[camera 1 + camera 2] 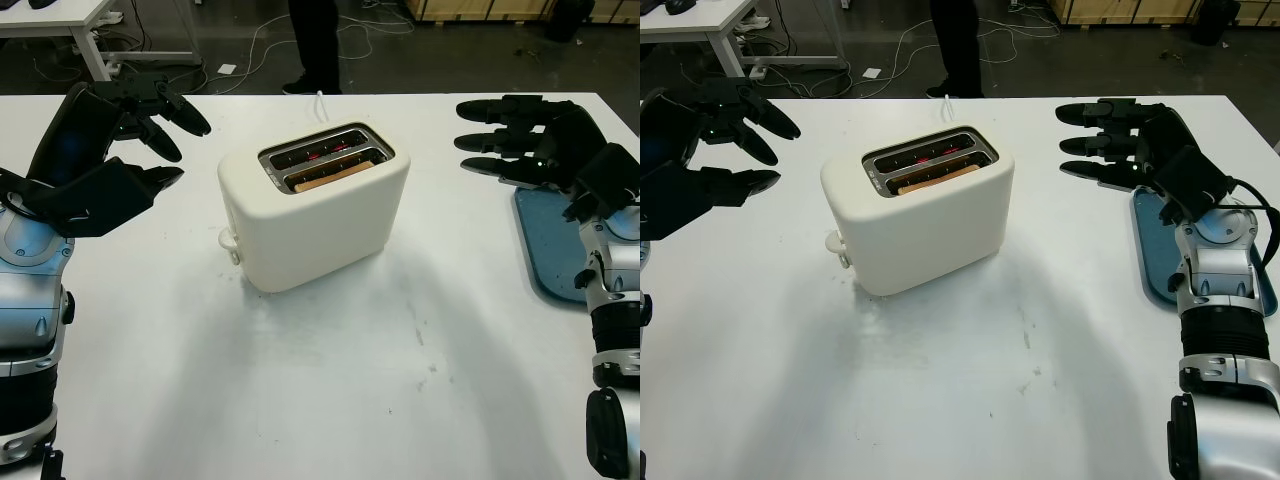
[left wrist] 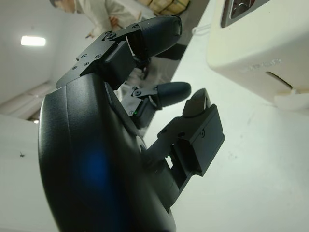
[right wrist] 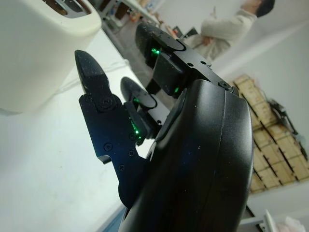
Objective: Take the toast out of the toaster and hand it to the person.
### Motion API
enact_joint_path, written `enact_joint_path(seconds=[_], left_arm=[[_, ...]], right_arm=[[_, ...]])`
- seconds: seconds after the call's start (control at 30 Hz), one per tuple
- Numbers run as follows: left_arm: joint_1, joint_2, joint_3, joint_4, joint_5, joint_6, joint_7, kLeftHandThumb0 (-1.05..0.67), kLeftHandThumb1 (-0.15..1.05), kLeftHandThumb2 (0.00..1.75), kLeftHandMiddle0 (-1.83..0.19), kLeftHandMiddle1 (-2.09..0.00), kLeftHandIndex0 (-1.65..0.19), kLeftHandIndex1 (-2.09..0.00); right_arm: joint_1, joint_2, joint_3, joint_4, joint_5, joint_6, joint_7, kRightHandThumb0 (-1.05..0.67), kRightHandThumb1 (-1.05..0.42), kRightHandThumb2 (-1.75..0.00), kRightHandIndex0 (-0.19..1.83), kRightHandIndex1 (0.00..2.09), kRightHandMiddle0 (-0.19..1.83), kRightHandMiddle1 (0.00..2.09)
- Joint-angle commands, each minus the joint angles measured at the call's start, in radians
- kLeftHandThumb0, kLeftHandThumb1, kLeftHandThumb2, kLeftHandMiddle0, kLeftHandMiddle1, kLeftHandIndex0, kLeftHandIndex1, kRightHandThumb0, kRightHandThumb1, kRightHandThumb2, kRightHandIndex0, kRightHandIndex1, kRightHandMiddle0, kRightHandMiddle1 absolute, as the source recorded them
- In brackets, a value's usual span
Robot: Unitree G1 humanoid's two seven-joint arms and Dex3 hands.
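Nothing is done yet: the thin brown slice of toast (image 1: 328, 177) sits in the near slot of the cream plastic toaster (image 1: 312, 213) on the white bench (image 1: 330, 380). The left hand (image 1: 140, 135) and right hand (image 1: 515, 140) hover released, holding nothing, well apart on either side of it. Grasping, lifting and handing over to the person (image 1: 315, 45) remain.

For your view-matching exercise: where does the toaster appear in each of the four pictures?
Left eye view: toaster, table centre, between both hands.
Right eye view: centre-left.
Left wrist view: its cream wall beyond the fingers.
Right wrist view: cream body past the fingers.
Shared landmark: white table.
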State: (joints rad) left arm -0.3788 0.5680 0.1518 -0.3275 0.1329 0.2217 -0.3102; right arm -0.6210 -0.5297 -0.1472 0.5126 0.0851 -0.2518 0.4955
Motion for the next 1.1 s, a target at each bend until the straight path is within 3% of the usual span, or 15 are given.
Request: enact_joint_path(seconds=[0.0, 1.07], left_arm=[[-0.009, 0.010, 0.003, -0.007, -0.001, 0.002, -0.005, 0.44, 0.59, 0.47, -0.75, -1.17, -0.71, -0.96], [-0.010, 0.006, 0.000, -0.011, 0.006, 0.008, 0.000, 0.46, 0.59, 0.48, -0.74, -1.17, -0.71, -0.96]], right_arm=[[0.008, 0.000, -0.001, -0.015, -0.001, -0.001, -0.009, -0.32, -0.76, 0.00, 0.92, 0.00, 0.82, 0.00], [0.003, 0.002, -0.001, -0.009, -0.003, 0.002, -0.009, -0.34, -0.76, 0.00, 0.92, 0.00, 0.82, 0.00]])
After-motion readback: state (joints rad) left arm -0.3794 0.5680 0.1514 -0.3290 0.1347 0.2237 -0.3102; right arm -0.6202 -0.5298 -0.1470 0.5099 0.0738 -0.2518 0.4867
